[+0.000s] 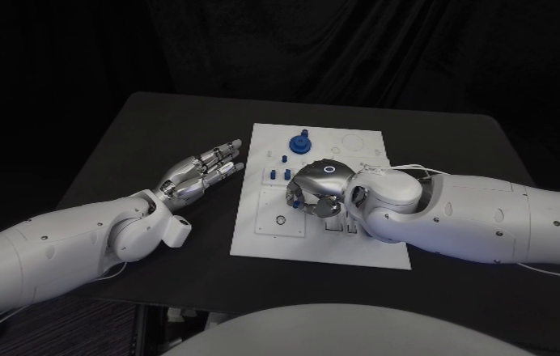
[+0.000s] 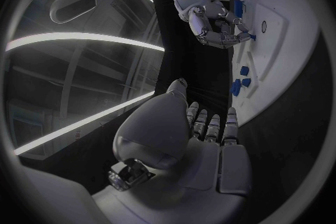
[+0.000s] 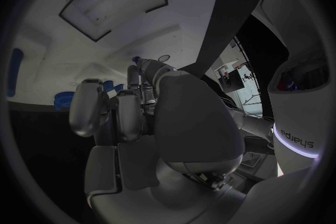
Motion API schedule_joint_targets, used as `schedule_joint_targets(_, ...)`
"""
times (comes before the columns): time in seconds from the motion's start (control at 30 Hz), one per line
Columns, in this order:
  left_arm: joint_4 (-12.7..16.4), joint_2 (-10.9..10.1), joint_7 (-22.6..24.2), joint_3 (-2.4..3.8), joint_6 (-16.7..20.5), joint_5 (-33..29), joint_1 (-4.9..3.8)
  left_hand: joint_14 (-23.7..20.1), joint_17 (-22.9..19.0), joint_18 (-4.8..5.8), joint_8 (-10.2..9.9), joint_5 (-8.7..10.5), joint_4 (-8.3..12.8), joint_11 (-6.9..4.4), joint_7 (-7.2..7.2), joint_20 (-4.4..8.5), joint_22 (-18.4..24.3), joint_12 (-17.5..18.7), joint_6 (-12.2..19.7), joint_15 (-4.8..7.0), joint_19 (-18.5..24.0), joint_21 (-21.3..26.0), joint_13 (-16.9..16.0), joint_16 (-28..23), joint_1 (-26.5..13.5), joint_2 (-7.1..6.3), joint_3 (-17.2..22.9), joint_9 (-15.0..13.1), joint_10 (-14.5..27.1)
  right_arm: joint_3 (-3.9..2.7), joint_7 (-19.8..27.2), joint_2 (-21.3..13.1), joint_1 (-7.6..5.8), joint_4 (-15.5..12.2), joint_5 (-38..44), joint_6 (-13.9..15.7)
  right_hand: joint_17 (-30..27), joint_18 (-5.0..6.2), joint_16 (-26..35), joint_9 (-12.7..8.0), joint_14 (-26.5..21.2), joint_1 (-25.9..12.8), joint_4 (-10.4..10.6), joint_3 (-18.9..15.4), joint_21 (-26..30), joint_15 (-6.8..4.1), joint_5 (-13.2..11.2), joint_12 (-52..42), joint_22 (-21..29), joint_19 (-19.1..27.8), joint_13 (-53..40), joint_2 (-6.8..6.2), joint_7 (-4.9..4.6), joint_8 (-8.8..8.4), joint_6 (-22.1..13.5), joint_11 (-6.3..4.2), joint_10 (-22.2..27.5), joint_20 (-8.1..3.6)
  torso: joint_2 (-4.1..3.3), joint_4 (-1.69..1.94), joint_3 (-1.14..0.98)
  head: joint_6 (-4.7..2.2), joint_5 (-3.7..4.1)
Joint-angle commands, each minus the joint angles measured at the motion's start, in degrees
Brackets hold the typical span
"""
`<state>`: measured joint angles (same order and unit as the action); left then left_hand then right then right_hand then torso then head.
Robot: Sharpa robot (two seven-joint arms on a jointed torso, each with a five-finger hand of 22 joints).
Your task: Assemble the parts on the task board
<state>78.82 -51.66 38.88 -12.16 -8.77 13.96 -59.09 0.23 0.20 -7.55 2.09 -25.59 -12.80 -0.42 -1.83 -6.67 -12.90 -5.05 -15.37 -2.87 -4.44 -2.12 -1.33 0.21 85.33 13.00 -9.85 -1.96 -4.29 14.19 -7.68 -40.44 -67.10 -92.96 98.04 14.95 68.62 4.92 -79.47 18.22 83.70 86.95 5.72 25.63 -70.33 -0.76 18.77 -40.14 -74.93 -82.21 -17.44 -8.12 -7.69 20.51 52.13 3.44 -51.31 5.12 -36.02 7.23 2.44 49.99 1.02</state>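
Meanwhile task board (image 1: 263,239) carries blue parts (image 1: 301,142) (right hand (image 1: 317,188) pinching one).

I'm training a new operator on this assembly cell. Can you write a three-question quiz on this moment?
1. True or false: the left hand rests on the task board.
2. Which hand is over the board? A) left B) right C) both
3. Fill in: the large blue part stands near the board's ____ edge.

Key: 1. False; it hovers open above the black table beside the board, holding nothing. 2. B; the right hand has its fingers curled down over the board's middle. 3. Far.
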Motion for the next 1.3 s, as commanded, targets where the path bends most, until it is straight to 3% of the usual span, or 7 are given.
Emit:
schedule_joint_targets(0.03, 0.04, 0.16, 3.51, 0.06, -0.84, -0.39, 0.13, 0.06, -0.08, -0.25, -0.23, 0.39, 0.07, 0.39, 0.2, -0.12, 0.0, -0.07, 0.19, -0.18, -0.01, -0.09, 0.01, -0.09, 0.16, 0.16, 0.34, 0.01, 0.13, -0.01, -0.34, 0.11, 0.17, 0.14, 0.46, -0.8, -0.09, -0.62, -0.09, 0.05, 0.69, -0.69, 0.25, 0.07, -0.09, 0.02, -0.15, 0.21, -9.4, -0.22, 0.07, -0.09, -0.08, 0.17, 0.2, 0.27, 0.0, 0.11, 0.0, 0.01, 0.06, 0.01, 0.0)
schedule_joint_targets(0.6, -0.19, 0.42, 3.21, 0.06, -1.19, -0.39, 0.26, 0.06, -0.08, -0.21, -0.19, 0.67, 0.08, 0.39, 0.48, -0.23, 0.08, -0.06, 0.03, -0.34, -0.03, -0.1, 0.01, -0.09, 0.04, 0.19, 0.46, -0.02, 0.16, -0.01, -0.52, 0.9, 0.23, 1.57, 0.46, -2.31, -0.56, -0.48, 0.19, 0.08, 0.51, -0.56, -0.01, 0.3, 0.57, 0.08, -0.17, 0.95, -9.2, 0.08, 0.4, -0.23, -0.13, -0.01, -0.17, 0.36, 0.19, 0.15, 0.01, 0.1, 0.07, 0.01, 0.05)
schedule_joint_targets(0.77, -0.26, 0.48, 3.19, 0.06, -1.28, -0.39, 0.3, 0.07, -0.08, -0.19, -0.14, 0.76, 0.16, 0.34, 0.78, -0.29, 0.1, -0.04, -0.24, -0.42, -0.06, -0.11, 0.02, -0.09, 0.02, 0.16, 0.55, -0.07, 0.19, -0.01, -0.4, 1.03, 0.36, 1.69, 0.46, -3.24, -1.48, -0.23, 0.77, -0.45, -0.05, -1.0, -0.06, 0.51, 2.0, 0.61, -0.62, 2.19, -8.79, 0.83, 0.84, -0.75, -0.75, -1.53, -2.7, 0.99, 1.45, 0.51, 0.01, 0.09, 0.07, 0.01, 0.0)
schedule_joint_targets(0.9, -0.34, 0.5, 3.19, 0.06, -1.3, -0.39, 0.33, 0.07, -0.08, -0.19, -0.14, 0.76, 0.16, 0.34, 0.78, -0.29, 0.1, -0.04, -0.24, -0.42, -0.06, -0.11, 0.02, -0.09, 0.02, 0.16, 0.55, -0.07, 0.19, -0.01, -0.25, 1.02, 0.4, 1.66, 0.46, -3.52, -2.84, 0.14, 1.57, -1.52, -0.95, -1.93, 0.41, 0.41, 3.99, 1.19, -4.15, 3.35, -8.24, 1.91, 1.11, -1.67, -0.93, -4.01, -6.25, 1.56, 4.36, 0.99, 0.03, 0.11, 0.09, 0.01, -0.03)
schedule_joint_targets(1.03, -0.41, 0.51, 3.17, 0.06, -1.31, -0.39, 0.35, 0.07, -0.08, -0.18, -0.11, 0.84, 0.22, 0.29, 0.98, -0.31, 0.13, -0.04, -0.38, -0.44, -0.08, -0.11, 0.01, -0.09, 0.0, 0.11, 0.6, -0.09, 0.19, -0.01, -0.16, 0.83, 0.42, 1.49, 0.46, -3.5, -4.27, 0.55, 2.3, -2.88, -2.16, -2.72, 1.14, -0.76, 6.38, 2.38, -8.48, 3.75, -7.61, 3.25, 0.95, -2.75, -0.27, -6.68, -9.83, 2.94, 9.03, 2.11, 0.02, 0.07, 0.08, 0.01, -0.05)
schedule_joint_targets(1.17, -0.52, 0.56, 3.15, 0.06, -1.36, -0.39, 0.37, 0.06, -0.08, -0.18, -0.04, 0.9, 0.3, 0.16, 1.39, -0.35, 0.23, -0.05, -0.8, -0.46, -0.08, -0.11, 0.01, -0.09, -0.07, 0.05, 0.68, -0.16, 0.2, -0.01, -0.04, 0.47, 0.43, 1.22, 0.46, -2.69, -5.74, 1.0, 2.99, -3.71, -3.41, -2.64, 1.85, -2.64, 8.76, 3.13, -11.16, 3.87, -6.99, 4.54, 0.89, -2.82, 0.41, -7.79, -11.32, 3.77, 13.94, 2.93, 0.02, 0.07, 0.06, 0.01, -0.07)
schedule_joint_targets(1.3, -0.61, 0.59, 3.17, 0.06, -1.42, -0.39, 0.42, 0.06, -0.08, -0.18, -0.04, 0.9, 0.3, 0.16, 1.39, -0.35, 0.23, -0.05, -0.8, -0.46, -0.08, -0.11, 0.01, -0.09, -0.07, 0.05, 0.68, -0.16, 0.2, -0.02, 0.26, -0.29, 0.41, 0.73, 0.46, -0.65, -6.65, 1.33, 3.3, -4.28, -4.33, -1.84, 2.31, -4.4, 10.5, 3.39, -11.68, 3.46, -6.59, 5.48, 0.88, -2.66, 0.96, -8.21, -11.81, 4.18, 17.97, 3.31, -0.01, 0.03, 0.04, 0.01, 0.01)
